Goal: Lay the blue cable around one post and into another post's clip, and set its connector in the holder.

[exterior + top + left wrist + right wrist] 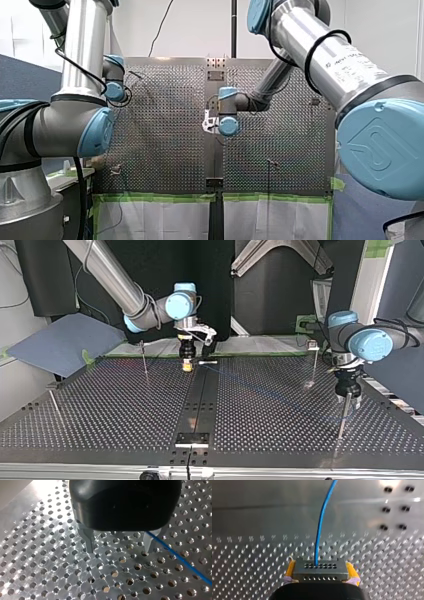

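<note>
right jaws clamped on connector (pixel 320 570) (yellow pads (pixel 291 568)), left jaws apart, empty, blue cable (pixel 180 557) beside

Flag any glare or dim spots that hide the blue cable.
Left wrist view: glare whitens the table at one corner, clear of the cable. Right wrist view: a hotspot ahead of the connector, off to the cable's side. Top view: cable faint against the dark table. Front view: cable not discernible.
</note>
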Robot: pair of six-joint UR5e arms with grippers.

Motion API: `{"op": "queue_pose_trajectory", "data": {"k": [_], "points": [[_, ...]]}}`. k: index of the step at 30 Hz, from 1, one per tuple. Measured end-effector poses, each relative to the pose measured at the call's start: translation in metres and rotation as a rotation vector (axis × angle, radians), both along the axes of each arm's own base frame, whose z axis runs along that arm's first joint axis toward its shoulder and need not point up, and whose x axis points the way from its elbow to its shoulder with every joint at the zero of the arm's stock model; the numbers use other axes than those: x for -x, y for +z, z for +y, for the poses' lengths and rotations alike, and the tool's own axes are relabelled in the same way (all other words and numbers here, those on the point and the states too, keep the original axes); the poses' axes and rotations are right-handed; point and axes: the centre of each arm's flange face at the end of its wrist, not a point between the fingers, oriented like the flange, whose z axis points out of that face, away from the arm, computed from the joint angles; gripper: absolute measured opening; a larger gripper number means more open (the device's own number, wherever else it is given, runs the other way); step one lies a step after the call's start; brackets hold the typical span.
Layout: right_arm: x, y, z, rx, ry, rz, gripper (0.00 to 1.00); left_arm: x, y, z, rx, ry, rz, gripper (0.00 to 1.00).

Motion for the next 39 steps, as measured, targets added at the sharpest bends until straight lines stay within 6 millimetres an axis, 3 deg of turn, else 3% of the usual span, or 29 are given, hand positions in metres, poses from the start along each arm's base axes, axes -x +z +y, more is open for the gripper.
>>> {"op": "queue_pose_trajectory", "data": {"k": [12,29,32,39], "points": [[0.047,-0.034,-0.015,-0.009,-0.102,-0.023,0.0,0.0,-0.001,-0.004,0.0,-0.004,0.001,0.98],[0.114,-0.079,-0.018,-0.016,-0.292,-0.051,0.0,0.0,-0.001,-0.007,0.0,-0.009,0.001,0.98],[0.124,-0.091,-0.016,-0.023,-0.311,-0.048,0.0,0.0,-0.001,-0.008,0.0,-0.01,0.001,0.98],[0.152,-0.14,-0.007,-0.07,-0.347,-0.047,0.0,0.0,-0.001,-0.008,0.0,-0.01,0.001,0.98]]}}
